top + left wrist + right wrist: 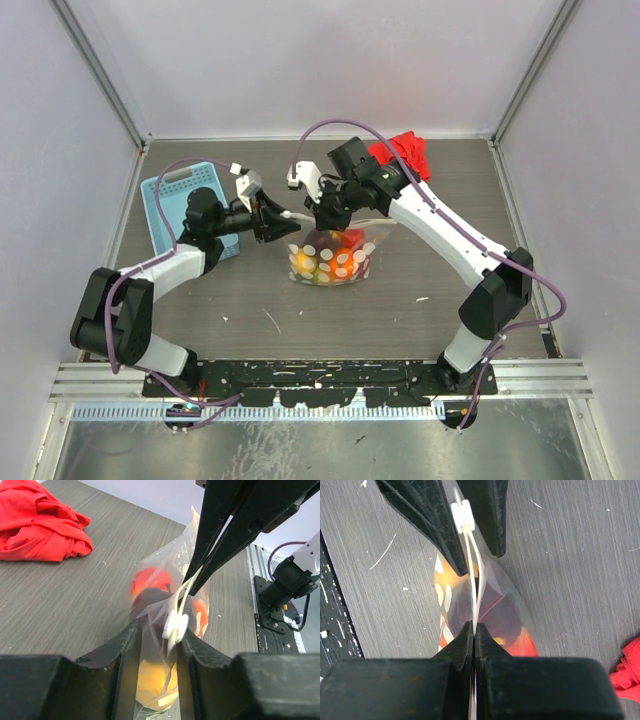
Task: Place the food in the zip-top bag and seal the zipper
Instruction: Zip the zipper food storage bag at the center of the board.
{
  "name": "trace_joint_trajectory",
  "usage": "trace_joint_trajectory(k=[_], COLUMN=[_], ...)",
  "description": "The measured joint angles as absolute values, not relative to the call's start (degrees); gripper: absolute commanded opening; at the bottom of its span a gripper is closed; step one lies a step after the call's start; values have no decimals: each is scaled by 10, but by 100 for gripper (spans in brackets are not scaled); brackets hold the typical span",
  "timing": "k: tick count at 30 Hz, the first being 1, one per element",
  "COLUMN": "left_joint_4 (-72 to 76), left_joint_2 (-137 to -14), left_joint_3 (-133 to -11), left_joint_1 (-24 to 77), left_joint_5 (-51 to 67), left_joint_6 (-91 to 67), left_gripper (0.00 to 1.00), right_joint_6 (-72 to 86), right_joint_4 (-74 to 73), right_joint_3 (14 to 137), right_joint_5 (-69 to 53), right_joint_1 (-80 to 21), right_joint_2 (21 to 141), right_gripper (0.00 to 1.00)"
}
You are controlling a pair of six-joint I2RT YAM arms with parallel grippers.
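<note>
The clear dotted zip-top bag (330, 262) stands on the table with the toy fruits (322, 258) inside. A red fruit (150, 580), a dark purple one (502, 615) and an orange one (150, 680) show through the film. The zipper (471, 555) runs taut along the top edge between both grippers and carries a white slider (175, 625). My right gripper (474, 625) is shut on the zipper strip. It also shows in the left wrist view (192, 587). My left gripper (160, 627) straddles the slider with its jaws apart. The slider touches only the right finger.
A red cloth (405, 155) lies at the back of the table behind the right arm. A light blue plastic basket (180, 210) sits at the left, behind the left arm. Cage walls close off both sides and the back.
</note>
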State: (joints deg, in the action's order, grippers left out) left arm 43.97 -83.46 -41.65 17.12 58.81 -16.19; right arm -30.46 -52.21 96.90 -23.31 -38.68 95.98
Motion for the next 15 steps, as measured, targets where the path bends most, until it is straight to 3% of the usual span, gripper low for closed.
trace_joint_trajectory(k=[5, 8, 10, 15], left_joint_4=[449, 456, 458, 459], left_joint_2=[-841, -841, -841, -836], left_joint_3=[-417, -417, -417, -416], left_joint_1=[171, 171, 171, 171], left_joint_5=[603, 608, 609, 612], left_joint_6=[-176, -179, -182, -182], left_gripper=[25, 10, 1, 0], right_joint_6=[-304, -304, -304, -300], right_joint_4=[-512, -507, -507, -501], right_joint_3=[956, 948, 945, 945], right_joint_5=[-235, -234, -234, -236], right_joint_1=[-387, -387, -387, -387], right_joint_2=[955, 944, 938, 933], right_gripper=[0, 2, 8, 27])
